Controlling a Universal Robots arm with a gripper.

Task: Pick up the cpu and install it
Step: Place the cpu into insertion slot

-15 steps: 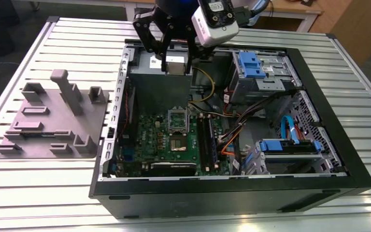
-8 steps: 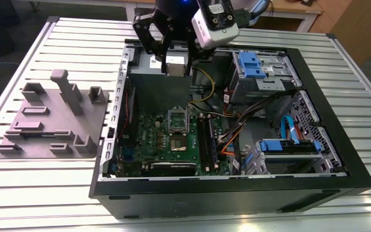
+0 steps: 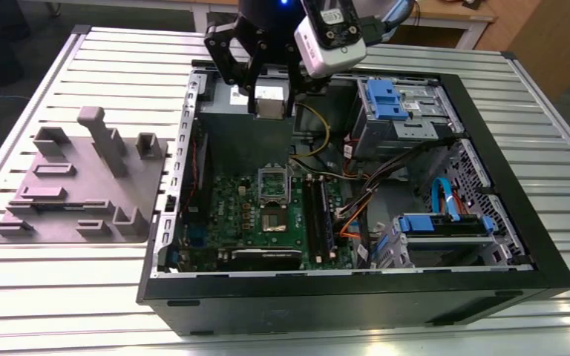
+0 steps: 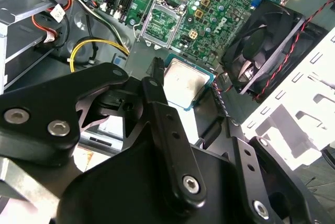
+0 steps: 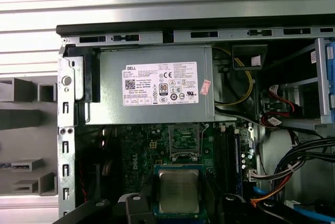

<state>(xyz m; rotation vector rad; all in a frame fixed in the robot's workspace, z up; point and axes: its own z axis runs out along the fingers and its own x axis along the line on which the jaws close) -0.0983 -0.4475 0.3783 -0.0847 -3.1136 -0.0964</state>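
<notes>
Evidently the gripper [image 3: 268, 95] hangs at the top centre of the exterior view, over the rear of the open computer case [image 3: 364, 285]. Its fingers [image 4: 157, 98] are pinched narrowly on the edges of the cpu [image 5: 178, 190], so the chip rides flat, metal top up. Held level by its rim, it looks ready to seat squarely in the open socket [image 5: 184, 141] on the motherboard [image 3: 231, 222], which sits well apart, nearer the frame's middle.
</notes>
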